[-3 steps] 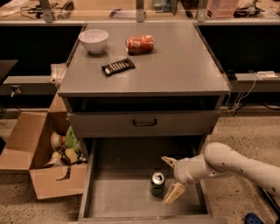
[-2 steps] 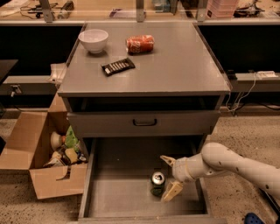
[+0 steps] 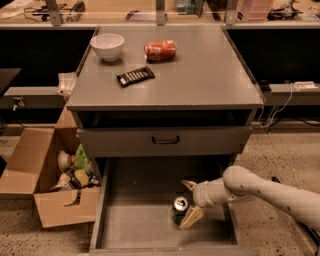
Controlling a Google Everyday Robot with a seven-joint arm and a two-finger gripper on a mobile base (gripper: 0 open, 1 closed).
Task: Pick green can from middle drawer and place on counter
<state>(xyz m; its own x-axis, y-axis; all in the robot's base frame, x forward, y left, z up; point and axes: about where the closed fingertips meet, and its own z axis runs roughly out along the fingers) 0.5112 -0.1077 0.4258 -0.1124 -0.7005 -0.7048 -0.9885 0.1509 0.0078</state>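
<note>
The grey desk (image 3: 210, 75) filled the middle of the scene, and a pale bench (image 3: 125, 12) ran along behind it. Below its top, a closed drawer front (image 3: 210, 141) with a small black handle sat above the open drawer (image 3: 135, 225), which was pulled out toward the near side with its grey floor mostly bare. A cardboard box (image 3: 30, 175) stood on the floor to the left, flaps open, touching or just beside the drawer's left wall, with assorted items inside that were hard to identify.

The white arm (image 3: 270, 192) came in from the right, crossing over the drawer's right wall.

On the desk's far left stood a white bowl (image 3: 107, 46). A red can (image 3: 160, 50) lay on its side just right of it, and a black bar (image 3: 135, 76) lay flat nearer, between the two.

The green can (image 3: 179, 210) stood upright on the drawer floor, right of centre and toward the near edge, silver top showing. The hand (image 3: 186, 204) was down inside the drawer at the can, fingers spread apart, one on the can's far side and one (image 3: 192, 217) on its near side. Whether either finger touched the can could not be told.
</note>
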